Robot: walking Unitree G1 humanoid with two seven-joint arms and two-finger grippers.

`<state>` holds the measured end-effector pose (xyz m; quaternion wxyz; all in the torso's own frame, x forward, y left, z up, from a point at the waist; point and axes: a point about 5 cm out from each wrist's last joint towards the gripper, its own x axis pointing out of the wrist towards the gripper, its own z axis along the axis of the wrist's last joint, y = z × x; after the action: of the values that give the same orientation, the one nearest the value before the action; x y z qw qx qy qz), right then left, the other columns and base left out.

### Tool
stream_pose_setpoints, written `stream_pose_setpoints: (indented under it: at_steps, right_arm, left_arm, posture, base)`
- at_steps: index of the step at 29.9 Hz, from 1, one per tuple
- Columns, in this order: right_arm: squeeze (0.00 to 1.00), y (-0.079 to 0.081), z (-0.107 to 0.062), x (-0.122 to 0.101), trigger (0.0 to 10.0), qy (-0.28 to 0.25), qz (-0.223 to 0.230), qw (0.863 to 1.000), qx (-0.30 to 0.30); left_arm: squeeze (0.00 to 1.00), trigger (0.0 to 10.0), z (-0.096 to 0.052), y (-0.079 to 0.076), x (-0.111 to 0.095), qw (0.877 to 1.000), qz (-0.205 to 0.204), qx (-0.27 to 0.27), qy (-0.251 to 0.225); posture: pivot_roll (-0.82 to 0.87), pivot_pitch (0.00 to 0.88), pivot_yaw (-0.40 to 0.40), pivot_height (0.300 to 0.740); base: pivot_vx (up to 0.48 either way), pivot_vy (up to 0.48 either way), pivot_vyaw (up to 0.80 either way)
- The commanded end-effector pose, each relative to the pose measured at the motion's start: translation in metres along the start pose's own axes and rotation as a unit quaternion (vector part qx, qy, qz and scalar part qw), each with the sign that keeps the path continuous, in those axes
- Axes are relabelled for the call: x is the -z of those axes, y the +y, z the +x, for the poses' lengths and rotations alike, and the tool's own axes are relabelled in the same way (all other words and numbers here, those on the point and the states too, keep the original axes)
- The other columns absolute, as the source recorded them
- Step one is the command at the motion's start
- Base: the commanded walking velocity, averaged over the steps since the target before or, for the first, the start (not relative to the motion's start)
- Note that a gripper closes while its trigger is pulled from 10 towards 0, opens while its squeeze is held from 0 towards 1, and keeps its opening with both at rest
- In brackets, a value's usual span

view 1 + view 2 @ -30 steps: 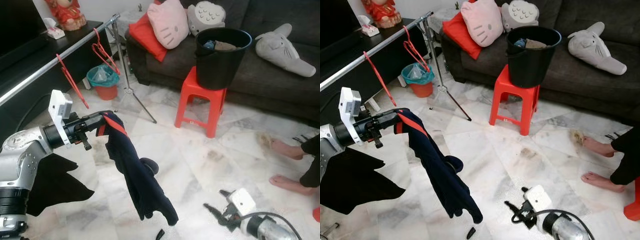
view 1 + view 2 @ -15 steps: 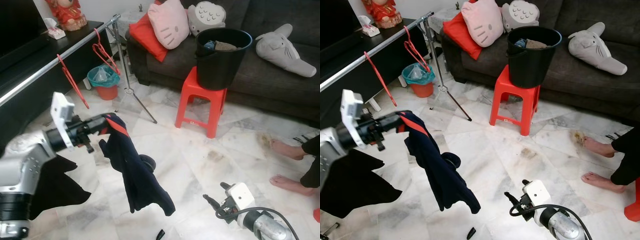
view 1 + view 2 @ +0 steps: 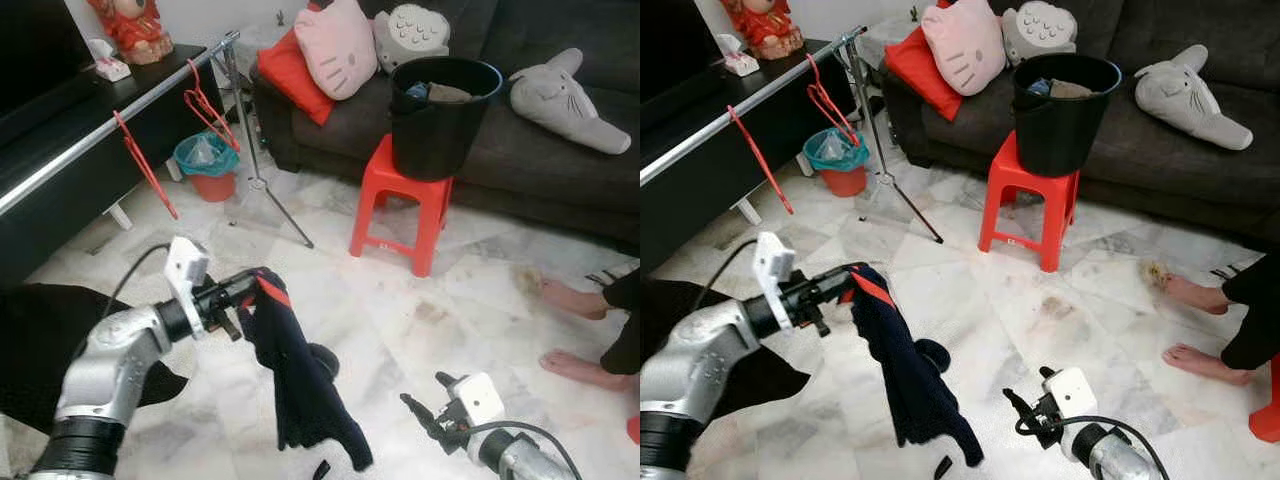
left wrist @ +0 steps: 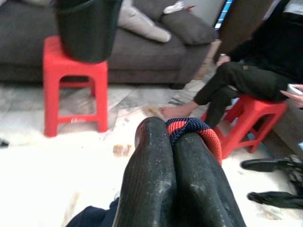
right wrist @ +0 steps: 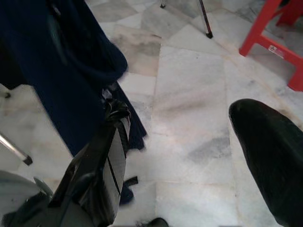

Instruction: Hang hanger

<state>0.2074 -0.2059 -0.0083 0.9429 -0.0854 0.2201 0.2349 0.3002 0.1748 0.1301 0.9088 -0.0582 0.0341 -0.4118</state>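
Little is done: a navy garment (image 3: 300,390) is pinched by the left gripper (image 3: 248,287) at lower left, far from the rail (image 3: 110,125) at upper left, while the right gripper (image 5: 189,156) is held spread.

Even indoor daylight fills my room; the pale glossy marble floor (image 3: 420,300) glares white before my left wrist. My near black fingers (image 4: 156,189) blur, soft shadows below.

Marble floor (image 3: 400,300) carries red stool (image 3: 397,205) with black bucket (image 3: 440,110) on top. Teal bin (image 3: 206,165) by rack tripod (image 3: 262,185). Person's bare feet (image 3: 575,330) rest on floor near sofa (image 3: 520,150).
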Motion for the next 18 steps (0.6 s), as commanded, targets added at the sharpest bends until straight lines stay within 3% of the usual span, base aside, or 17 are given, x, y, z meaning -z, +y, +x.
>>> stream_pose_setpoints:
  at_steps: [1, 9, 18]
  right_arm:
    - [0.00, 0.002, -0.001, 0.005, 10.0, 0.001, 0.013, 1.000, 0.006]
    - [0.00, 0.006, 0.002, 0.004, 10.0, -0.011, 0.022, 1.000, 0.014]
    - [0.00, 0.005, 0.006, -0.001, 10.0, -0.027, 0.030, 0.999, 0.027]
  left_arm:
    - [0.00, 10.0, -0.002, 0.003, 0.003, 1.000, 0.018, -0.019, 0.005]
    - [0.00, 10.0, 0.000, 0.004, 0.024, 0.997, 0.022, -0.071, 0.015]
    - [0.00, 10.0, 0.005, 0.000, 0.031, 0.995, 0.029, -0.094, 0.006]
  posture:
    - [-0.04, 0.049, 0.094, 0.740]
    - [-0.04, 0.063, 0.097, 0.740]
    - [-0.04, 0.070, 0.098, 0.740]
  base:
    - [0.000, 0.000, 0.00]
    - [0.000, 0.000, 0.00]
    - [0.000, 0.000, 0.77]
